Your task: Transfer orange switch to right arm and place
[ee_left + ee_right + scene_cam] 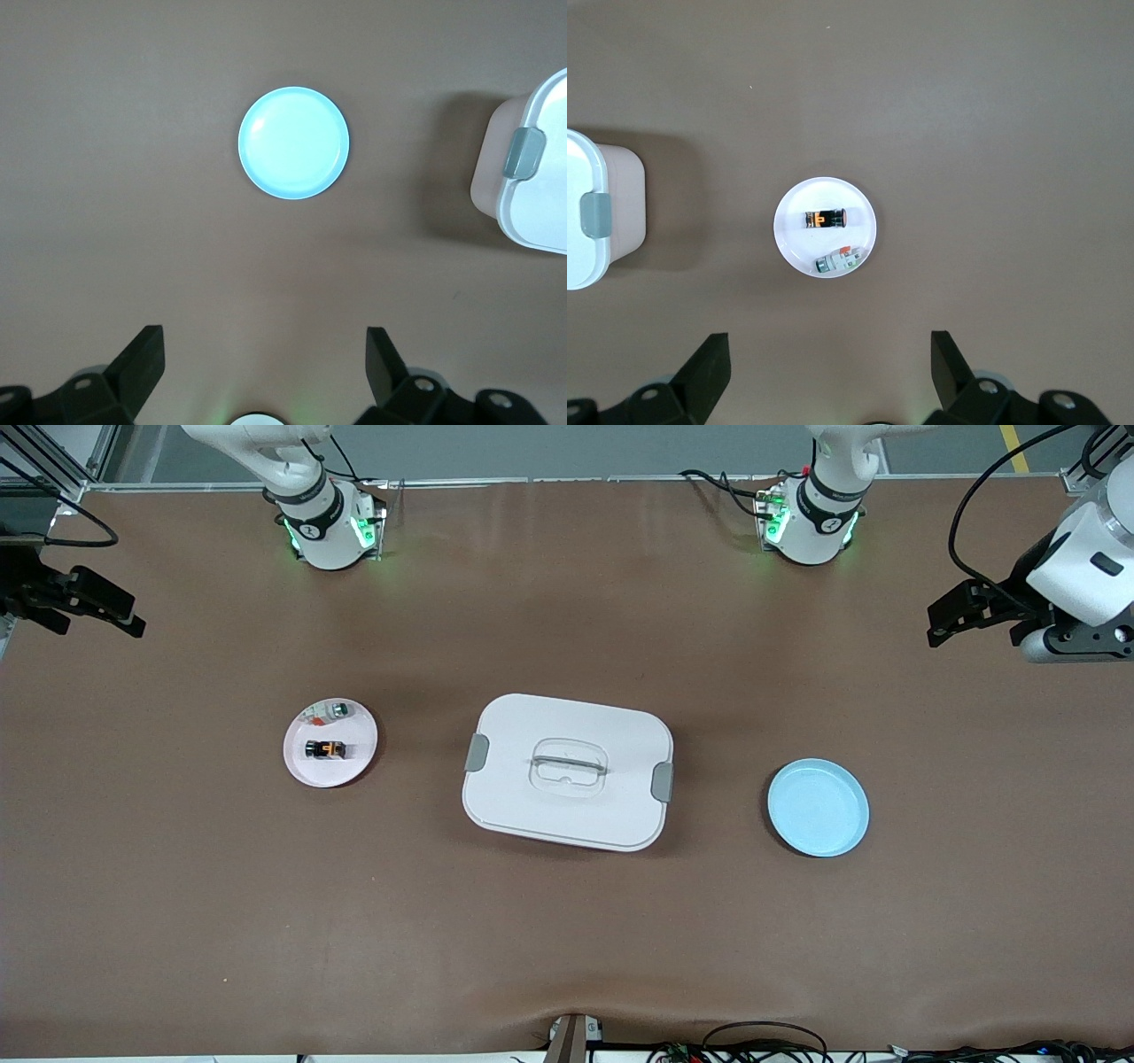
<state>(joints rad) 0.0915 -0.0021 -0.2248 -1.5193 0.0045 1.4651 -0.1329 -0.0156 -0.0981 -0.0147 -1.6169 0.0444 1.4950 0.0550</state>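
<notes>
I'm looking at a brown table (567, 939), with both arm bases along the top of the front view. Around nine o'clock from the white lidded box (568, 771) sits a pink plate (301, 766), and on it lies the orange switch (326, 749), with a small silver-white piece (329, 711) beside it, farther from the camera. At three o'clock from the box there's a light blue plate (818, 807), nothing on it. The right gripper (97, 607) hangs at the right arm's end of the table, the left gripper (961, 614) at the left arm's end. In the left wrist view, the left gripper (264, 354) has its fingers spread wide, holding nothing, over bare table near the blue plate (293, 142). In the right wrist view, the right gripper (830, 356) is wide apart too, empty, and the orange switch (826, 218) rests on the pink plate (793, 235).
</notes>
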